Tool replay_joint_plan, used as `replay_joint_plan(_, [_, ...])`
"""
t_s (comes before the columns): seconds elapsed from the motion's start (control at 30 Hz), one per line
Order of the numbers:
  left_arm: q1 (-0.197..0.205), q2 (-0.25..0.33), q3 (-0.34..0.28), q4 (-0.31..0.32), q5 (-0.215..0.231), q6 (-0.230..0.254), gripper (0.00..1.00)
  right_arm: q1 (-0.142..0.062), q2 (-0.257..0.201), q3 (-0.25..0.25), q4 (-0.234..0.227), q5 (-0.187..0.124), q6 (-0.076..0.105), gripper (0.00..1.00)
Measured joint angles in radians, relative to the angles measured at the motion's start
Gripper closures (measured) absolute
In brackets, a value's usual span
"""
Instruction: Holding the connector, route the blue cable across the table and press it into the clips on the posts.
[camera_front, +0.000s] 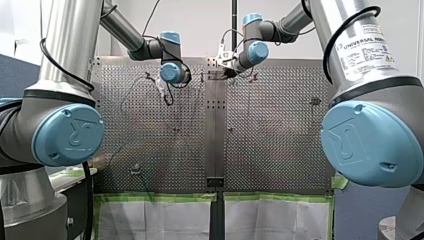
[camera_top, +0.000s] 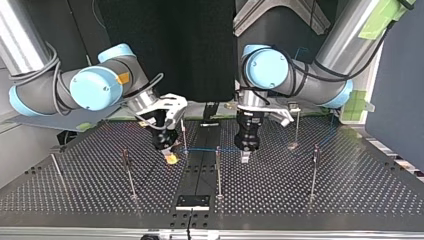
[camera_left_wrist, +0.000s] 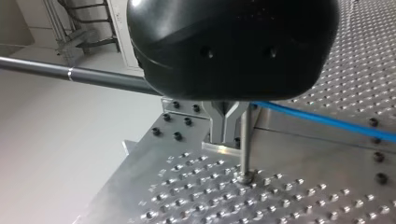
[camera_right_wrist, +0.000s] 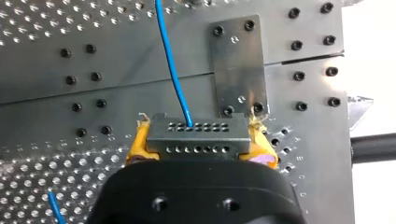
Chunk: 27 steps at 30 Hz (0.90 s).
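The blue cable (camera_right_wrist: 170, 70) leaves the top face of the connector (camera_right_wrist: 198, 135). In our right wrist view it runs away from the gripper over the perforated table (camera_right_wrist: 42, 154), passing beside a flat metal plate (camera_right_wrist: 238, 60) bolted across the table's middle seam. The connector is a small grey block with two rows of holes. Our right gripper (camera_right_wrist: 201, 147) holds it by its ends, with the yellow pads (camera_right_wrist: 139, 148) pressed against either side, so those fingers are narrow and full. A second short piece of the cable shows beside that gripper, low over the table.

In the top view the cable is a thin, nearly level line above the table's middle strip. It runs from our right gripper at the view's left to our left gripper (camera_top: 245, 156) at the view's right. It crosses the middle post (camera_top: 218, 170), which stands upright between the two grippers. We cannot tell whether it sits in that post's clip.

In our left wrist view the metal fingers (camera_left_wrist: 218, 122) are drawn close together. The cable comes out right at them and runs off sideways above the table. They look closed on it, though the black gripper body hides most of the grip. A slim post (camera_left_wrist: 245, 140) stands upright just beside those fingers, its foot set in the table.

Another post stands close beside our right gripper in the top view.
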Motion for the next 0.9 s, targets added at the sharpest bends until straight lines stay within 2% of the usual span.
replay_joint_plan(0.17, [0.013, -0.004, 0.007, 0.003, 0.017, -0.009, 1.0, -0.011, 0.001, -0.003, 0.0, -0.006, 0.001, 1.0])
replay_joint_plan(0.4, [0.022, -0.063, 0.049, 0.0, 0.055, -0.022, 1.0, -0.029, 0.003, -0.003, -0.001, -0.016, 0.005, 1.0])
replay_joint_plan(0.63, [0.025, -0.132, 0.116, -0.011, 0.069, -0.032, 1.0, -0.055, 0.027, -0.003, -0.006, -0.032, 0.009, 1.0])
replay_joint_plan(0.9, [0.042, -0.153, 0.143, -0.021, 0.072, -0.033, 1.0, -0.085, 0.043, -0.024, -0.009, -0.055, 0.017, 1.0])
